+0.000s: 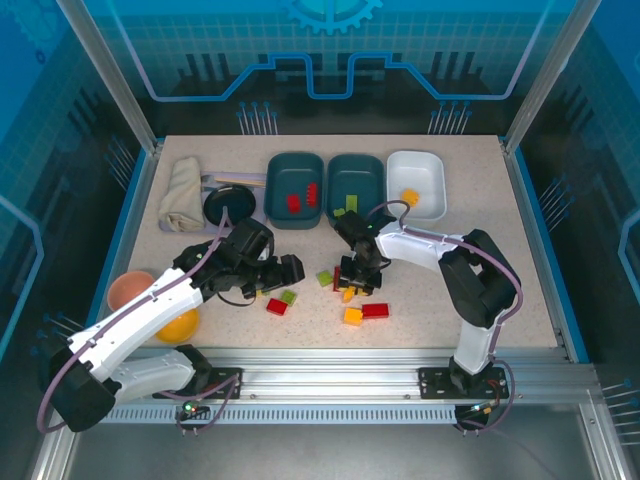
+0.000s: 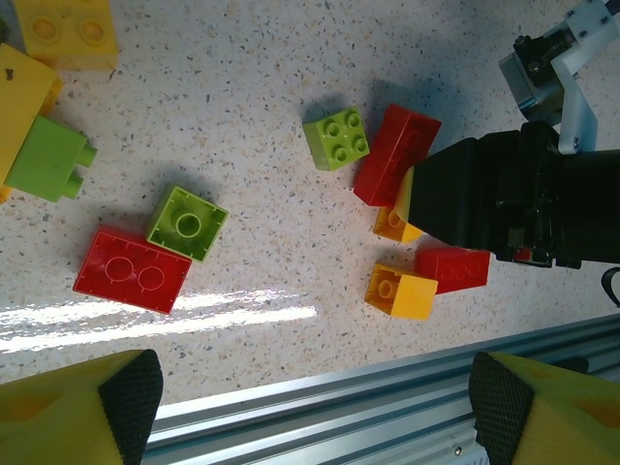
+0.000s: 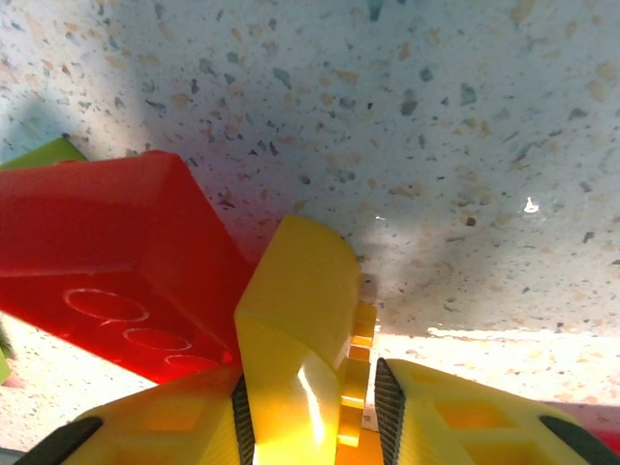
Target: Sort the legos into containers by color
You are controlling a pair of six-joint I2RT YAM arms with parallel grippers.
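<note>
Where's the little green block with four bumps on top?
In the left wrist view, the green block sits on the speckled table near the top middle. A tilted red brick is right next to it, on the picture's right.

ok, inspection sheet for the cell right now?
Surface: speckled beige tabletop, no spills seen.
Job's things: left dark teal plastic tray holds red bricks; middle dark teal tray green bricks; white tray one yellow-orange brick; loose bricks scattered in front.
Clutter: folded beige cloth, round black dish, pink cup, yellow bowl.
Grippers: left gripper open above loose bricks; right gripper closing on yellow brick.
Cables: light purple cables along arms, no snag seen.
Surroundings: aluminium frame, blue panels.
</note>
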